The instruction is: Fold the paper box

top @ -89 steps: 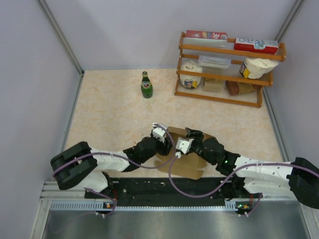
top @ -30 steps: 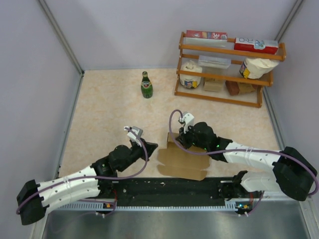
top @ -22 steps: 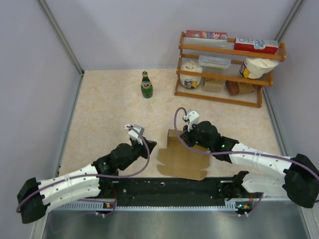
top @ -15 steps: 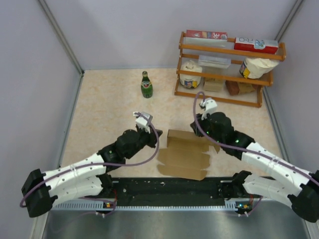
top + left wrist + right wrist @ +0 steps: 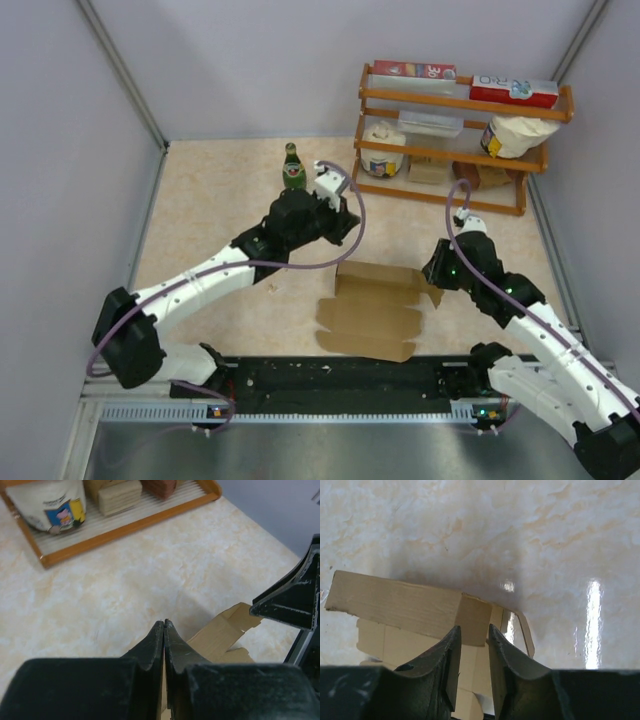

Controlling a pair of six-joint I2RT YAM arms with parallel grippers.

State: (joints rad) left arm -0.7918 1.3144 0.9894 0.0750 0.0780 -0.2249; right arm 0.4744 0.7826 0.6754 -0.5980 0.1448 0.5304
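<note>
Pale walls [image 5: 250, 60], beige marbled tabletop [image 5: 220, 220], orange wooden rack [image 5: 437, 197] far right

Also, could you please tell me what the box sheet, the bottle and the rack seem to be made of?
The paper box: matt brown cardboard, likely corrugated; faint ribbing shows on one flap. The bottle: glossy dark green, probably glass, possibly plastic. The rack: wood with an orange-brown varnish, judging by its slatted shelves.

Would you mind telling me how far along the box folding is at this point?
Early. Done: the paper box has one far panel that looks raised, the rest lying flat. In hand: nothing; the left end effector is shut and empty above the table, the right end effector hovers parted by the box's right edge. Left: raising the remaining walls and closing the flaps.
</note>
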